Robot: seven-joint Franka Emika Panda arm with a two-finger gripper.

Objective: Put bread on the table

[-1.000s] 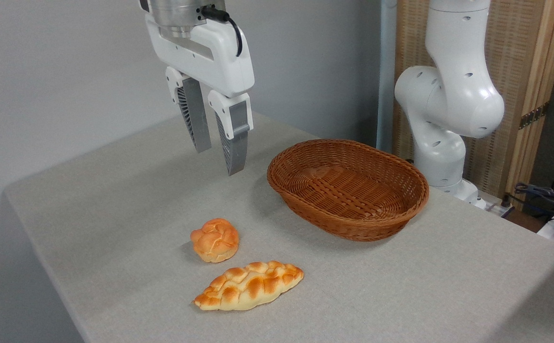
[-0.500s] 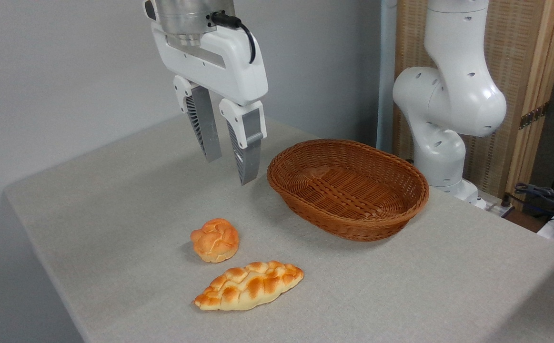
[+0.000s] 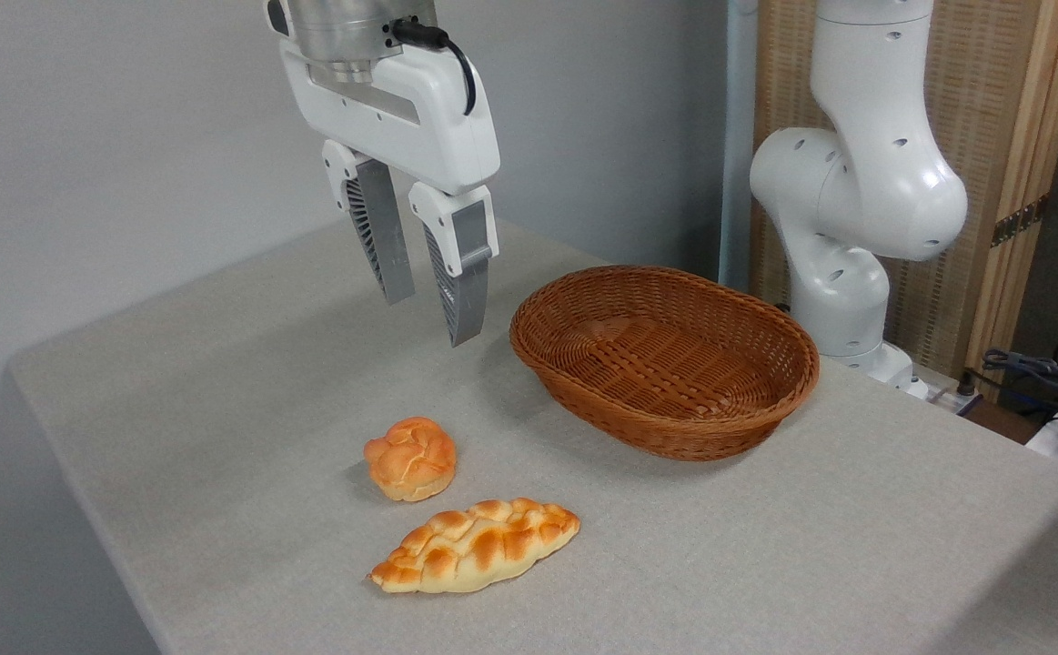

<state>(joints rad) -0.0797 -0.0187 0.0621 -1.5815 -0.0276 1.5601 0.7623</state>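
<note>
The claw (image 3: 428, 318) hangs released and empty above the counter (image 3: 219, 364); the bread (image 3: 410, 458) rests well below it, the basket (image 3: 665, 359) to its right.

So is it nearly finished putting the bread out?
Looks done: the round bun lies on the table beside the braided loaf, and the basket is empty. The gripper hangs above, jaws open, holding nothing. Nothing obvious remains.
</note>
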